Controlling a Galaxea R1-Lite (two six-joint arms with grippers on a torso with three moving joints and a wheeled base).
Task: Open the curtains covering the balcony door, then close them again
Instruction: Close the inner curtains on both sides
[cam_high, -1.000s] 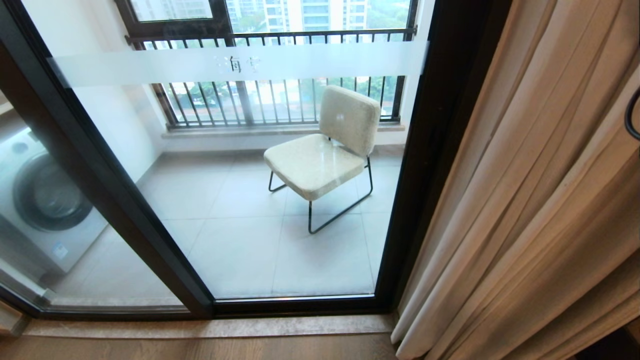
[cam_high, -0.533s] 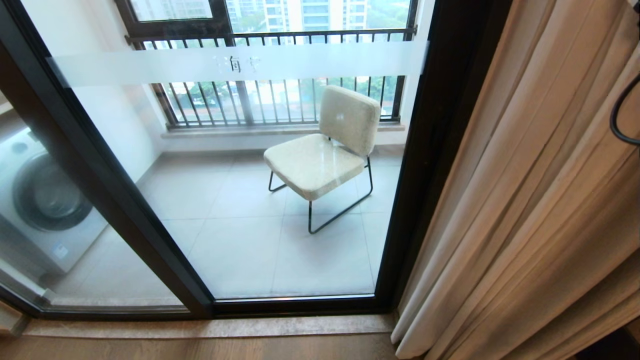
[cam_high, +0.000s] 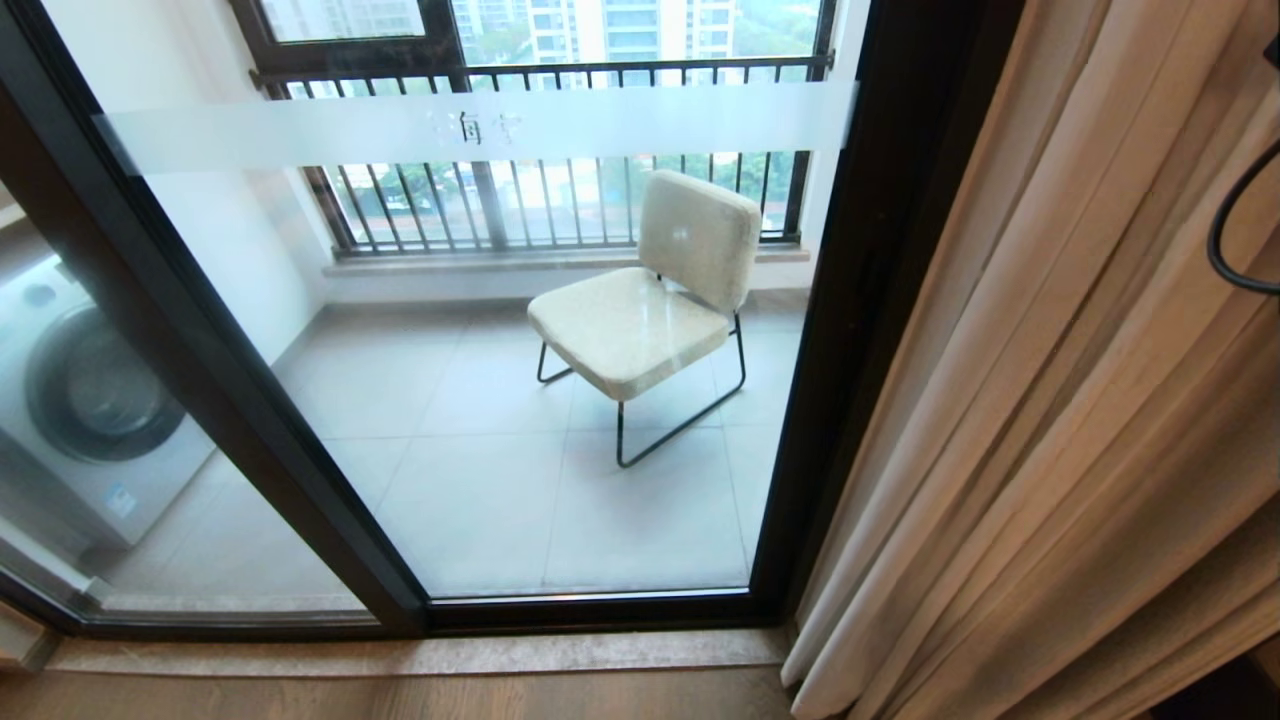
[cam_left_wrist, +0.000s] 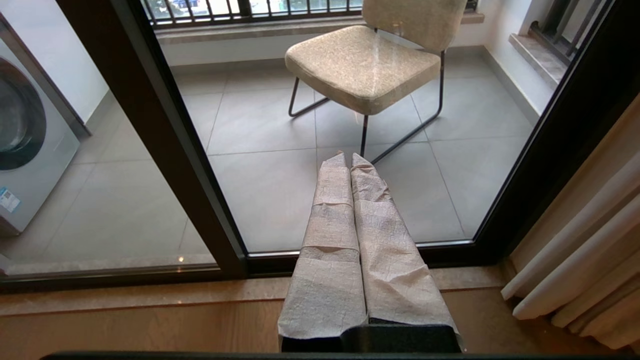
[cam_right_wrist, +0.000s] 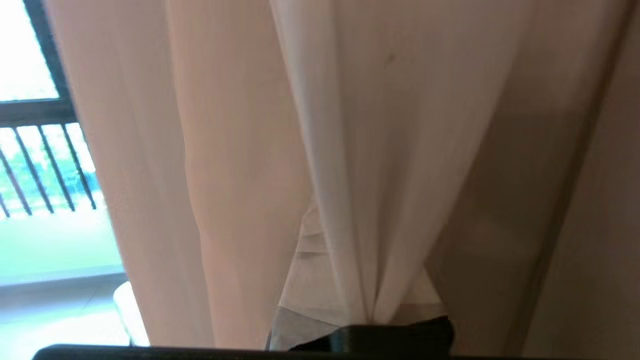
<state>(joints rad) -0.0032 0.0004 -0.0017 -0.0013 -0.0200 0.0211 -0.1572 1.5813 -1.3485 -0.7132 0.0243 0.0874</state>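
**Gripping a curtain fold, right arm: slip risk**

Pinching a narrow gather of curtains: the right gripper has its fingers closed down on a fold of the thin pale layer, which bunches to a point right at the fingers and fans out away from them. Heavier beige pleats hang to either side of the pinched fold. How much of the heavy layer is caught cannot be told from the right wrist view.

In the head view the curtains sit bunched at the right edge, and the door glass is uncovered, with a chair and a washer visible beyond it. Judged from that, the open half looks done and this grip starts the closing pull.

Left gripper: fingers pressed together, holding nothing, aimed at the lower door glass, well apart from the curtains. Idle.

Risks from here:
- Grip may hold only the sheer layer. A sideways pull would then drag that layer and leave the heavy pleats behind.
- Thin fabric pinched near its edge could slide out of the fingers under load.
- A fast or downward pull could strain the hanging rail, which is out of view.
- A cable loops just beside the pleats and might snag them.
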